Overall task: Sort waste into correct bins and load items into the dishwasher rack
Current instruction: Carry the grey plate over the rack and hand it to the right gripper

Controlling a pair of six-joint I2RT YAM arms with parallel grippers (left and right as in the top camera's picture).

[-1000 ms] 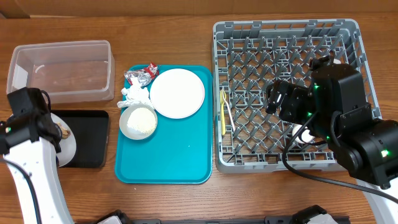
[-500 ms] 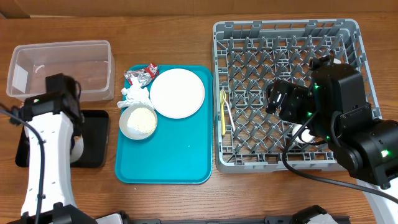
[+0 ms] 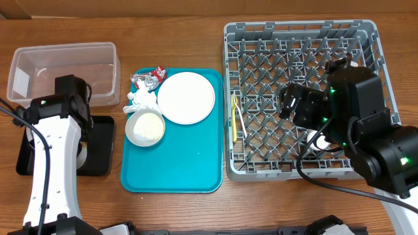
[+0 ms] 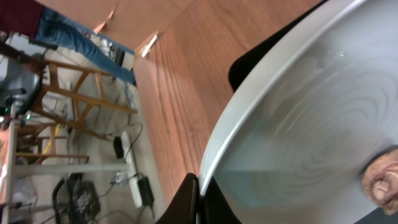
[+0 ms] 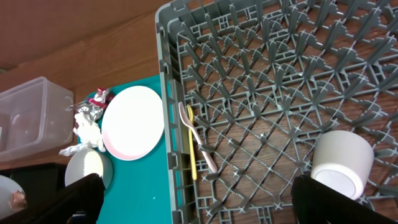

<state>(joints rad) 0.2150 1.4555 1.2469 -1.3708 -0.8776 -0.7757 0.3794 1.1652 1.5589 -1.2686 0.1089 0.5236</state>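
Tipping the white plate (image 4: pixel 298 137) over the black tray (image 3: pixel 101 147) appears to be the step in hand. Left gripper (image 4: pixel 198 200) is clamped on the plate rim; the scrap (image 4: pixel 382 180) sits on the plate face at 3 o'clock in the wrist view. Overhead, the black tray lies at 9 o'clock from the teal tray (image 3: pixel 196 176). Procedure: hold the pinch firm, steepen the tilt slowly, and place the low rim inside the tray walls so the scrap slides off there, not onto the table (image 3: pixel 196 209). Right gripper (image 5: pixel 196 193) hangs over the rack (image 3: pixel 300 29), jaws spread wide and empty, cup (image 5: pixel 342 158) at 4 o'clock in its wrist view
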